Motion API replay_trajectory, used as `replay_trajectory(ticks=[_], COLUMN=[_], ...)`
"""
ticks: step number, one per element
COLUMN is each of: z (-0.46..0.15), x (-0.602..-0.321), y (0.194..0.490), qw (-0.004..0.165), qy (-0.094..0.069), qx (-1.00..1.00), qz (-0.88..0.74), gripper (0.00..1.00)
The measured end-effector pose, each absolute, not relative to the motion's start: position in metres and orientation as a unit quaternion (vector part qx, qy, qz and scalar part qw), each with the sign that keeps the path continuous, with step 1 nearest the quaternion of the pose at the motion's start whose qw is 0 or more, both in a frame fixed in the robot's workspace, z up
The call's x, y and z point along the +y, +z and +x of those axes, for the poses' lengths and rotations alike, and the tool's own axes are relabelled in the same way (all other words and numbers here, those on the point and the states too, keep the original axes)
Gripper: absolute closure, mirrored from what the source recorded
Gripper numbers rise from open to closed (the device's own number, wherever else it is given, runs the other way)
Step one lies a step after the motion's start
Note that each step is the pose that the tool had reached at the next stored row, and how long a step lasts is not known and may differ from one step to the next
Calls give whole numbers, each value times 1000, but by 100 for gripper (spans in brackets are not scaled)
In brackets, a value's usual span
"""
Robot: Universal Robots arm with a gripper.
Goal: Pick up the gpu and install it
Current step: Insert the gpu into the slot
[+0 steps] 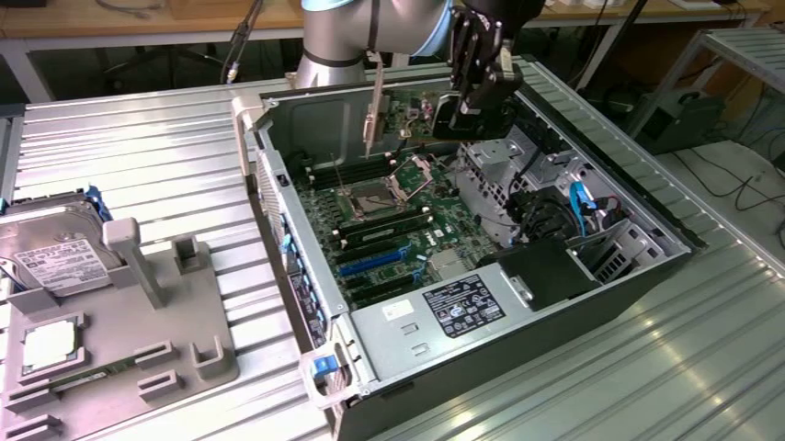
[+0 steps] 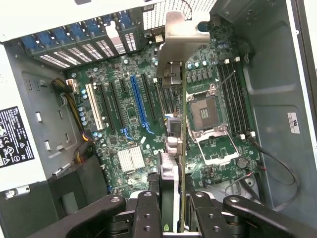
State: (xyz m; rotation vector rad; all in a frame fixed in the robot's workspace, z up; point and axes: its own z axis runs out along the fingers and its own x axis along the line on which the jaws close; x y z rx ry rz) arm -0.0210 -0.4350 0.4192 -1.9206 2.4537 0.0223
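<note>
The gpu hangs on edge in the air over the far end of the open computer case. My gripper is shut on it. The card's silver end bracket points down toward the motherboard. In the wrist view I see the gpu edge-on, with its bracket at the far end. My gripper clamps it between two black fingers. Below it lies the motherboard, where a blue expansion slot stands free among black ones.
The case lies on its side on a ribbed metal table. Inside are an open CPU socket, a power supply and drive cages with blue cables. A grey fixture at the exterior view's left holds a hard drive and a CPU.
</note>
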Motion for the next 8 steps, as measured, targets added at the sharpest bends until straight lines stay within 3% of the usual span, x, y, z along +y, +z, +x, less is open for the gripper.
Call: replay_trajectory(ticks=[8], z=[-21], x=[-435], y=[418], qw=[16], qy=[11], qx=[777], qz=[-630], gripper=[72])
